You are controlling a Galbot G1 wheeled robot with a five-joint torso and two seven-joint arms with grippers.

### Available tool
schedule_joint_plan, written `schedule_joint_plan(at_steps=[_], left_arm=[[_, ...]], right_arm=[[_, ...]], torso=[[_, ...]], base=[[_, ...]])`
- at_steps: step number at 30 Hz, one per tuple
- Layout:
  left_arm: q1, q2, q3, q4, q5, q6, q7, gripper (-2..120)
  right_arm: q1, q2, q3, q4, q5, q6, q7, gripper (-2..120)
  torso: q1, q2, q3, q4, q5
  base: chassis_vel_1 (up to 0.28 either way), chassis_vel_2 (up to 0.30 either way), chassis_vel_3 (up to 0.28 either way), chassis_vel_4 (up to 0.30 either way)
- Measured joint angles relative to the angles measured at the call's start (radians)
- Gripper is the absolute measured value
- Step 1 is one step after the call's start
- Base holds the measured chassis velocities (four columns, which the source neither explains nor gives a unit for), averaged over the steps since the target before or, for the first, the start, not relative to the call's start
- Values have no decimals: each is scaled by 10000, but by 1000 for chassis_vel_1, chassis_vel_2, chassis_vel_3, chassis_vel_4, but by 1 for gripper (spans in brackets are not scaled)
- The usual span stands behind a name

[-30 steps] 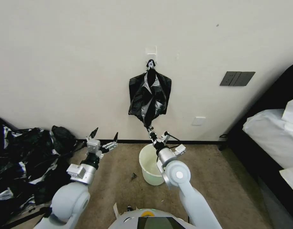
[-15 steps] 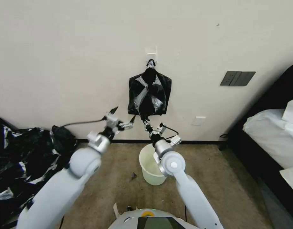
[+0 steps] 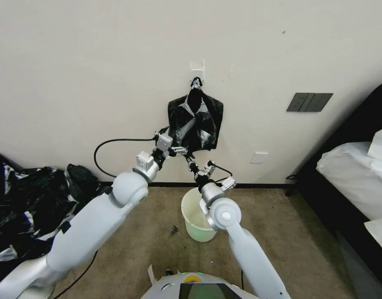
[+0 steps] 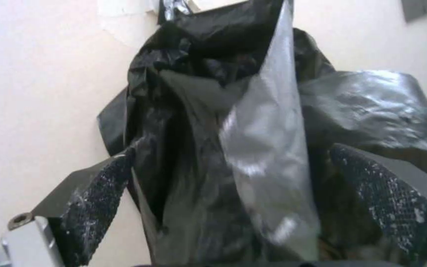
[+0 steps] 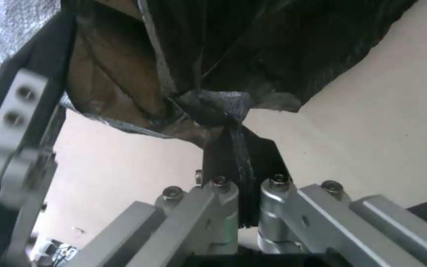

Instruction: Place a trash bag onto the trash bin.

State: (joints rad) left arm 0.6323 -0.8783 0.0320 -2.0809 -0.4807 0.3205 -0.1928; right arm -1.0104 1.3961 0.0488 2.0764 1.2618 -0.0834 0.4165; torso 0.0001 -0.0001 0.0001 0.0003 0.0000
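Observation:
The glossy black trash bag [image 3: 195, 122] hangs from a white wall hook [image 3: 197, 67]. Directly below it the cream-white trash bin [image 3: 190, 216] stands on the floor. My right gripper [image 3: 191, 161] reaches up over the bin and is shut on the bag's bottom tip [image 5: 223, 111], with its dark fingers [image 5: 241, 159] pressed together on the twisted plastic. My left gripper [image 3: 179, 150] is at the bag's lower left edge. In the left wrist view it [image 4: 238, 196] is open, its textured pads [image 4: 95, 200] on either side of the hanging bag [image 4: 253, 141].
A big black plastic heap [image 3: 29, 207] lies on the floor at the left wall. A bed with white bedding [image 3: 356, 166] fills the right side. A dark switch plate [image 3: 309, 102] and an outlet [image 3: 259, 158] are on the wall. Brown carpet surrounds the bin.
My left arm has risen from low beside the bin and swung right to the bag's lower edge. My right gripper has lifted slightly, still holding the bag's tip.

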Motion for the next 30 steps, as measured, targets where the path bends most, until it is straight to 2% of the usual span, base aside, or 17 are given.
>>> schedule_joint_plan(at_steps=[3,9,12,13,17,18,21,22,26,27,30], left_arm=[[-513,-63,271,244,-33,130,-6,100],[-652,-103,352,413,-64,195,-32,99],[-709,-149,345,550,-136,255,-149,87],[-709,-149,345,550,-136,255,-149,87],[-800,-211,311,596,-358,212,-438,69],[-800,-211,311,596,-358,212,-438,69],[-813,-222,284,563,-499,184,-573,54],[-813,-222,284,563,-499,184,-573,54],[-799,-223,207,538,-643,159,-764,33],[-799,-223,207,538,-643,159,-764,33],[-797,-265,180,533,-822,143,-1020,22]], right_arm=[[-22,33,-52,-1,-55,14,-9,0],[0,20,-130,-10,-72,20,1,0],[-5,27,-136,-10,-108,18,5,0],[-5,27,-136,-10,-108,18,5,0],[-20,0,-128,-67,-138,1,6,0],[-20,0,-128,-67,-138,1,6,0],[-4,3,-114,-109,-181,-11,6,0],[-4,3,-114,-109,-181,-11,6,0],[-27,-82,-107,-126,-424,-46,-90,0],[-27,-82,-107,-126,-424,-46,-90,0],[-125,-125,-95,-92,-678,-151,-162,0]], torso=[[0,0,0,-4,1],[0,0,0,-2,0],[0,0,-1,-2,0],[0,0,-1,-2,0],[-1,0,0,-3,0],[-1,0,0,-3,0],[-1,0,-1,-3,0],[-1,0,-1,-3,0],[0,0,-1,-3,0],[0,0,-1,-3,0],[0,0,-1,-2,0]], base=[[0,0,0,0],[0,0,0,0],[0,0,0,0],[0,0,0,0],[0,0,0,0],[0,0,0,0],[0,0,0,0],[0,0,0,0],[0,0,0,0],[0,0,0,0],[0,0,0,0]])
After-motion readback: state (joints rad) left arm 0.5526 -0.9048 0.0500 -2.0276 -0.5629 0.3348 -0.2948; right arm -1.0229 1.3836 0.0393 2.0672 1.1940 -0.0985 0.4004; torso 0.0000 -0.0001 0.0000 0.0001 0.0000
